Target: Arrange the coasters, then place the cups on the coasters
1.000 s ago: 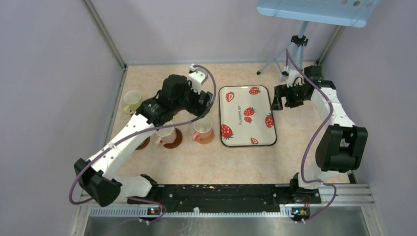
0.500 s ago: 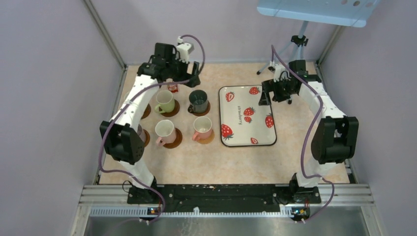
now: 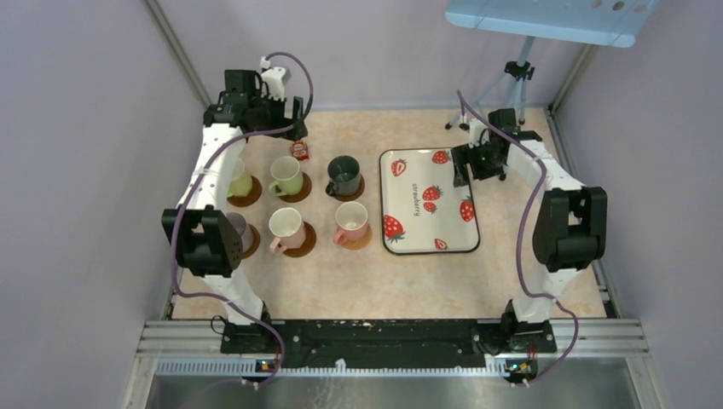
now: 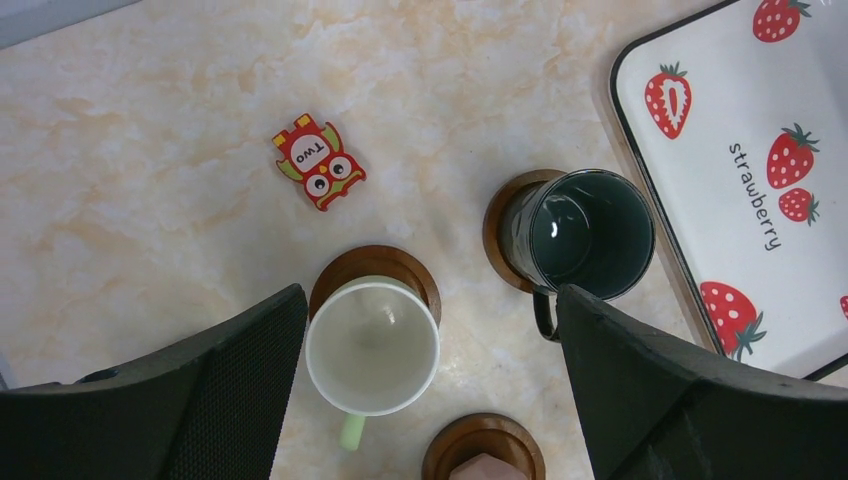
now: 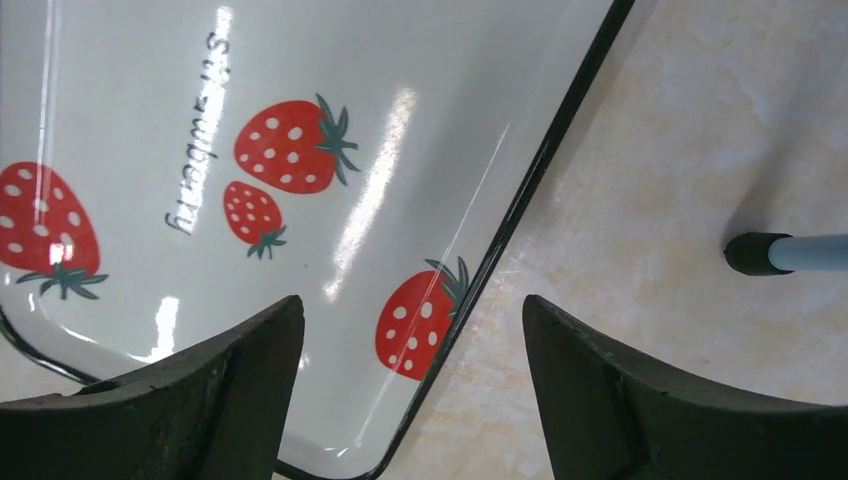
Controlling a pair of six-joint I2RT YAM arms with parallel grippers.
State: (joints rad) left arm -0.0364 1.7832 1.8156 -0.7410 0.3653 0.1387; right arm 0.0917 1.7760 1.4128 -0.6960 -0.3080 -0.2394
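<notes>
Six cups stand on coasters in two rows left of centre. The back row holds a yellow-green cup [image 3: 241,183], a green cup [image 3: 287,175] and a dark green cup [image 3: 344,175]. The front row holds a purple cup [image 3: 235,227] partly behind the left arm, a cream cup [image 3: 286,226] on a brown coaster [image 3: 306,243], and a pink cup [image 3: 351,221] on a tan coaster [image 3: 364,242]. My left gripper [image 3: 286,119] hangs open high at the back left, holding nothing; below its jaws lie the green cup [image 4: 372,346] and dark green cup [image 4: 585,232]. My right gripper [image 5: 412,310] is open over the tray's edge.
A white strawberry-print tray [image 3: 409,226] lies right of the cups, its black rim [image 5: 520,215] under the right gripper. A small red owl-shaped piece lies behind the green cup. A tripod [image 3: 503,89] stands at the back right, one foot [image 5: 755,253] near the right gripper.
My left arm has swung to the back left corner, uncovering the back row. My right gripper has shifted slightly left toward the tray, jaws a little narrower.
</notes>
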